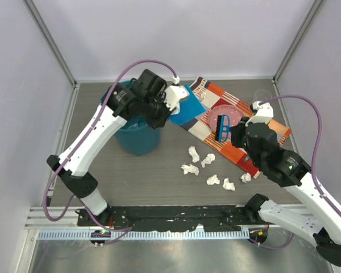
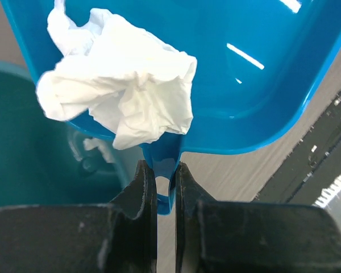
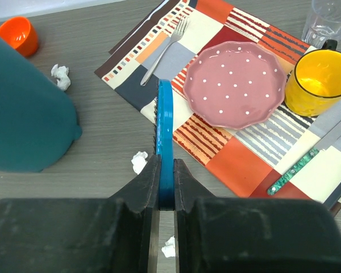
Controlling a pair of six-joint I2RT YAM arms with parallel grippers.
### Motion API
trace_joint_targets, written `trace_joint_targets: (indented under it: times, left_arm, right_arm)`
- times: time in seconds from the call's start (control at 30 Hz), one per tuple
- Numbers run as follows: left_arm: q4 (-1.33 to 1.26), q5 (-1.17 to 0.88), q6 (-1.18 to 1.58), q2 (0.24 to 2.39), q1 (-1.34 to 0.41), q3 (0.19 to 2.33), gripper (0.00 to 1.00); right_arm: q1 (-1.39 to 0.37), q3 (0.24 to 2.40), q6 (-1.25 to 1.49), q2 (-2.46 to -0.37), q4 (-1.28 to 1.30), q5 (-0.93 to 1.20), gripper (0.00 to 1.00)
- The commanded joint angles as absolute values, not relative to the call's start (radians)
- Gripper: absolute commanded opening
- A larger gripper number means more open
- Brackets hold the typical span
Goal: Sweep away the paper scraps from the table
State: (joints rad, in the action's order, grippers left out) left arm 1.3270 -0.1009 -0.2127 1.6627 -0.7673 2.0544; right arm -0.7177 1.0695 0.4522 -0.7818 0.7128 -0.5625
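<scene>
My left gripper point(image 1: 171, 103) is shut on the handle of a blue dustpan point(image 1: 188, 109), held raised beside the teal bin point(image 1: 135, 135). In the left wrist view the gripper point(image 2: 166, 170) grips the dustpan point(image 2: 256, 85), and one crumpled white paper wad point(image 2: 125, 94) lies in it. My right gripper point(image 1: 238, 134) is shut on a blue brush point(image 1: 222, 129) over the placemat's near edge; the right wrist view shows the gripper point(image 3: 166, 165) and brush point(image 3: 165, 125). Several paper scraps point(image 1: 208, 160) lie on the dark table point(image 1: 159, 182), and some show in the right wrist view point(image 3: 139, 161).
A striped orange placemat point(image 1: 273, 129) at right carries a pink dotted plate point(image 3: 234, 83), a yellow mug point(image 3: 321, 81), a glass point(image 3: 329, 20), a fork point(image 3: 165, 50) and a green-handled knife point(image 3: 292, 170). A small orange cup point(image 3: 18, 34) stands behind the bin point(image 3: 23, 114). Pale walls surround the table.
</scene>
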Motion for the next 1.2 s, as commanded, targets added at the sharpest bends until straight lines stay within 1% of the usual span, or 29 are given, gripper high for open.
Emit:
trace_joint_targets:
  times: [0.0,0.03,0.1,0.17,0.2,0.27,0.3,0.37,0.4,0.43,0.5,0.57,0.67,0.7,0.8,0.83,0.9,0.93,0.97,1.03,1.07,1.17]
  left_arm:
    - [1.43,-0.023,-0.232,1.669,-0.672,2.199,0.0]
    - [1.452,-0.017,-0.242,1.67,-0.651,2.226,0.0]
    - [1.462,0.073,-0.264,1.667,-0.603,2.288,0.0]
    - [1.431,0.158,-0.32,1.646,-0.581,2.293,0.0]
    - [1.407,0.292,-0.349,1.611,-0.574,2.26,0.0]
    - [1.301,0.397,-0.461,1.569,-0.566,2.192,0.0]
    - [1.205,0.508,-0.498,1.518,-0.561,2.095,0.0]
    - [1.091,0.63,-0.595,1.465,-0.56,1.984,0.0]
    - [0.966,0.688,-0.691,1.422,-0.56,1.876,0.0]
    - [0.904,0.784,-0.753,1.399,-0.56,1.823,0.0]
    - [0.774,0.83,-0.875,1.365,-0.56,1.711,0.0]
    - [0.721,0.885,-0.926,1.335,-0.56,1.669,0.0]
    - [0.574,0.969,-1.072,1.312,-0.557,1.55,0.0]
    - [0.505,0.977,-1.101,1.307,-0.557,1.527,0.0]
    - [0.415,1.003,-1.187,1.299,-0.557,1.464,0.0]
    - [0.387,1.014,-1.254,1.298,-0.557,1.445,0.0]
    - [0.24,1.055,-1.352,1.286,-0.558,1.369,0.0]
    - [0.172,1.071,-1.447,1.281,-0.557,1.341,0.0]
    - [0.05,1.092,-1.494,1.279,-0.557,1.303,0.0]
    - [-0.052,1.101,-1.563,1.278,-0.557,1.273,0.0]
    - [-0.155,1.104,-1.647,1.278,-0.557,1.243,0.0]
    - [-0.349,1.106,-1.803,1.278,-0.557,1.174,0.0]
  right_arm:
    - [-0.715,1.078,0.465,-0.772,0.689,-0.552,0.01]
    - [-0.715,1.077,0.463,-0.77,0.686,-0.551,0.01]
    - [-0.713,1.072,0.46,-0.77,0.681,-0.545,0.01]
    - [-0.713,1.066,0.457,-0.773,0.673,-0.532,0.01]
    - [-0.715,1.063,0.456,-0.776,0.67,-0.526,0.01]
    - [-0.715,1.06,0.453,-0.782,0.658,-0.505,0.01]
    - [-0.716,1.058,0.449,-0.788,0.655,-0.499,0.01]
    - [-0.715,1.057,0.446,-0.798,0.647,-0.486,0.01]
    - [-0.715,1.057,0.445,-0.802,0.643,-0.482,0.01]
    - [-0.715,1.057,0.443,-0.804,0.638,-0.479,0.01]
    - [-0.715,1.055,0.442,-0.807,0.632,-0.469,0.01]
    - [-0.715,1.054,0.44,-0.811,0.624,-0.463,0.01]
    - [-0.715,1.054,0.44,-0.81,0.623,-0.457,0.01]
    - [-0.713,1.054,0.44,-0.808,0.623,-0.454,0.01]
    - [-0.713,1.051,0.436,-0.801,0.624,-0.45,0.01]
    - [-0.715,1.051,0.434,-0.798,0.624,-0.446,0.01]
    - [-0.715,1.051,0.426,-0.793,0.629,-0.425,0.01]
    - [-0.715,1.057,0.416,-0.795,0.632,-0.41,0.01]
    - [-0.715,1.06,0.413,-0.798,0.638,-0.39,0.01]
    - [-0.715,1.086,0.416,-0.821,0.675,-0.351,0.01]
    - [-0.715,1.097,0.42,-0.83,0.69,-0.351,0.01]
    - [-0.715,1.132,0.449,-0.865,0.764,-0.385,0.01]
